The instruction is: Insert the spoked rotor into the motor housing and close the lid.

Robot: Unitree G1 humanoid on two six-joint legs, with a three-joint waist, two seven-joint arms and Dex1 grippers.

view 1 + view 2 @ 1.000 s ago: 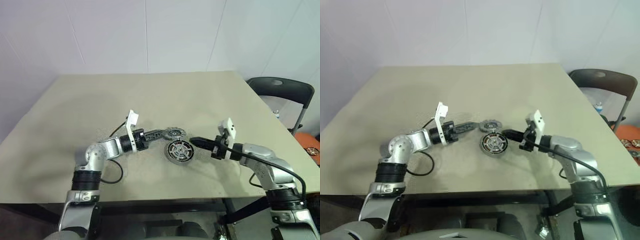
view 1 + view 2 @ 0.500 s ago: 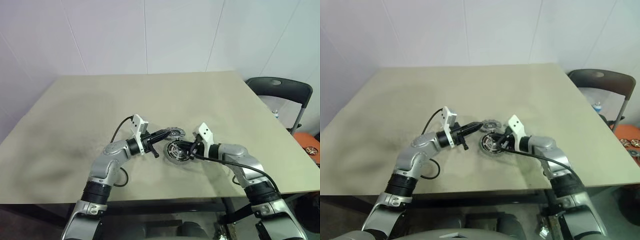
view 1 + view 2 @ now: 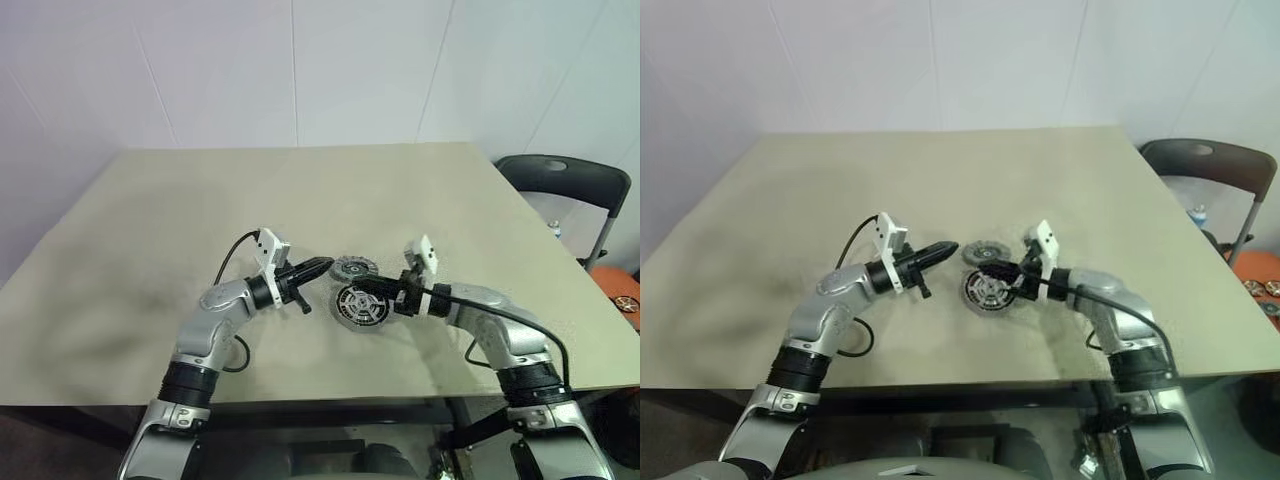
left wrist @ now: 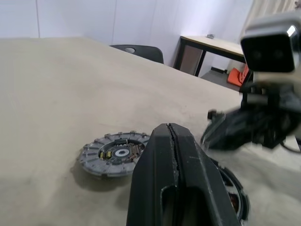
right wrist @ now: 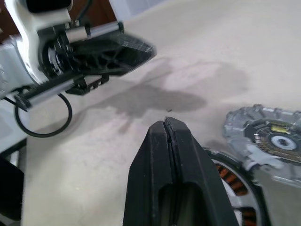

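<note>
Left gripper pinched fully together and empty, tip hovering just short of the lid, which lay flat on the table right ahead of it. Right gripper likewise pressed tight with nothing between the fingers, reaching in from the opposite side, tip poised over the near edge of the motor housing, lid just beyond. Spoked rotor seen seated inside that housing, directly beneath and beside the right fingertips; contact there impossible to tell.
</note>
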